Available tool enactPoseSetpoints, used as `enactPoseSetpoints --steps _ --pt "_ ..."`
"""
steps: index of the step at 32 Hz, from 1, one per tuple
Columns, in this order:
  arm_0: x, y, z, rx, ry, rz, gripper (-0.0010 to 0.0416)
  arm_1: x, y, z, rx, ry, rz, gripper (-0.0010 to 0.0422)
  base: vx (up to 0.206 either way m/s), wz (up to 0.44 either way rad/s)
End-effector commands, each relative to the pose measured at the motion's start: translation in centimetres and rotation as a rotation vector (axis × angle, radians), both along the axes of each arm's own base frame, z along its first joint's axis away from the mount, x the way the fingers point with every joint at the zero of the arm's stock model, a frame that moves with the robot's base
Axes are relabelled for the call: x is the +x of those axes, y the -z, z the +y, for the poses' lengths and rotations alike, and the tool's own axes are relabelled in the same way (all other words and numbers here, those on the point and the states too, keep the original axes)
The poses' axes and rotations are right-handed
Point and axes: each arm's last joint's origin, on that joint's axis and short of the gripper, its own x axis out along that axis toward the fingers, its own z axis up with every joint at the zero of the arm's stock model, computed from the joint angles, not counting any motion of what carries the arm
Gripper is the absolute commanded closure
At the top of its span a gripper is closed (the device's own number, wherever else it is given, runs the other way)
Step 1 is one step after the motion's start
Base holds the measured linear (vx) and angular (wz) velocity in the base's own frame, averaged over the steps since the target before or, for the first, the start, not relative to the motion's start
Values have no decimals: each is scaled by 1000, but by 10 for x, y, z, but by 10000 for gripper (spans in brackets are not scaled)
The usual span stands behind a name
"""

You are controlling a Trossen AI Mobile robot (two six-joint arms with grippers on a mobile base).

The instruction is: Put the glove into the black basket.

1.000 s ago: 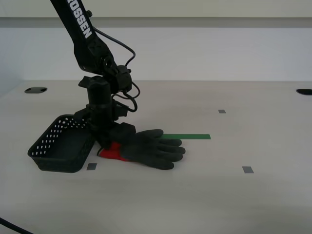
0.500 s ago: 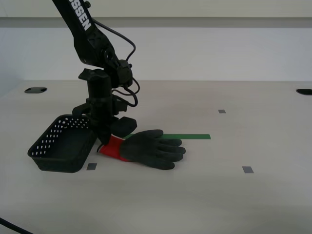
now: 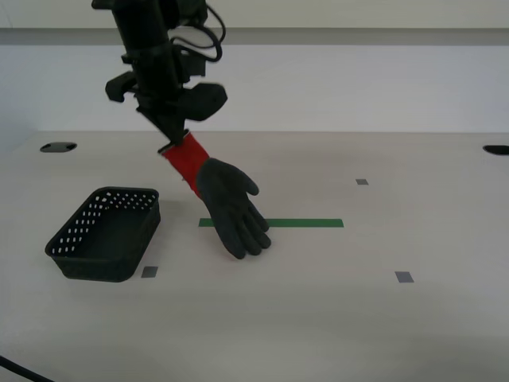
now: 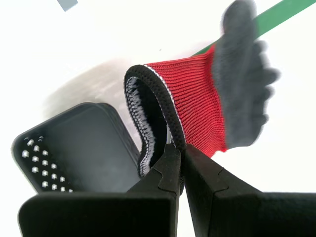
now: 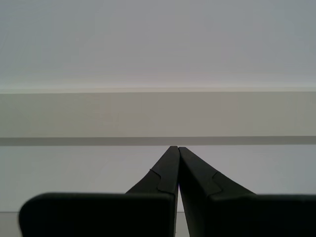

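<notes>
A: Where is the glove right now?

B: Off the counter and in the air. My second pincer is pinched tight on the rim of the red cuff, and the dark hand part hangs down at a slant, fingertips low over the green tape strip. It swings free of everything else.

A: And the black basket?

B: On the counter toward the exterior view's left, apart from the glove and below the arm. It looks empty, and the second wrist view shows its open mouth just beside the cuff.

A: So which step is this?

B: I judge it the carry: the lift is done, the drop is not.

A: What does the next move need?

B: Bring the cuff over the basket, low enough that the floppy fingers fold inside and don't drape over the wall, then let go.

A: Your other arm?

B: My first pincer is closed on nothing, facing a blank wall; 1 arm does the work.
</notes>
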Motion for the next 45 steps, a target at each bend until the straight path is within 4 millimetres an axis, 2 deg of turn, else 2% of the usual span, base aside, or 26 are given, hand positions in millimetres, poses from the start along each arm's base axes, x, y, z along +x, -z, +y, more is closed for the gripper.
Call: enactPoseSetpoints --steps 1,3,6,7,10,12,13,14,15,18,19,22,25,26,27,28,29,31,34,45 --pt "0 1 0 0 2 10 405 2 -32 1 -20 -7 -39 414 0 0" --pt "0 1 0 0 2 11 405 3 -56 1 -31 -8 -59 414 0 0" --pt "0 1 0 0 2 11 405 8 -78 1 -30 11 -72 414 0 0" --pt "0 1 0 0 2 11 405 12 -93 3 -30 13 -81 414 0 0" --pt "0 1 0 0 2 11 405 18 -131 17 -30 8 -109 414 0 0" --pt "0 1 0 0 2 12 405 18 -140 25 -31 -4 -120 414 0 0" --pt "0 1 0 0 2 12 405 11 -158 56 -25 -60 -127 414 0 0" --pt "0 1 0 0 2 12 405 8 -162 62 -22 -68 -128 414 0 0" --pt "0 1 0 0 2 11 405 0 -171 82 -21 -114 -139 414 0 0" --pt "0 2 0 0 2 23 405 -17 -183 119 -14 -209 -173 414 0 0" --pt "0 3 0 0 2 29 405 -19 -181 127 -11 -233 -167 414 0 0" --pt "0 3 0 0 2 34 405 -28 -176 134 -3 -252 -140 413 0 0" --pt "0 4 0 0 2 40 405 -28 -152 134 12 -252 -83 413 0 0" --pt "0 4 0 0 2 41 405 -29 -142 134 15 -254 -70 413 0 0" --pt "0 4 0 0 2 41 405 -33 -114 135 26 -258 -25 413 0 0" --pt "0 3 0 0 2 39 405 -37 -96 136 31 -259 -2 413 12 -25" --pt "0 4 0 0 2 42 405 -39 -90 136 32 -261 3 413 0 0" --pt "0 4 0 0 2 44 405 -45 -62 138 30 -278 7 413 0 0" --pt "0 4 0 0 2 41 405 -53 -45 140 35 -296 34 413 4 -2" --pt "0 5 0 0 2 54 405 -64 -6 140 -29 -317 2 413 0 0"
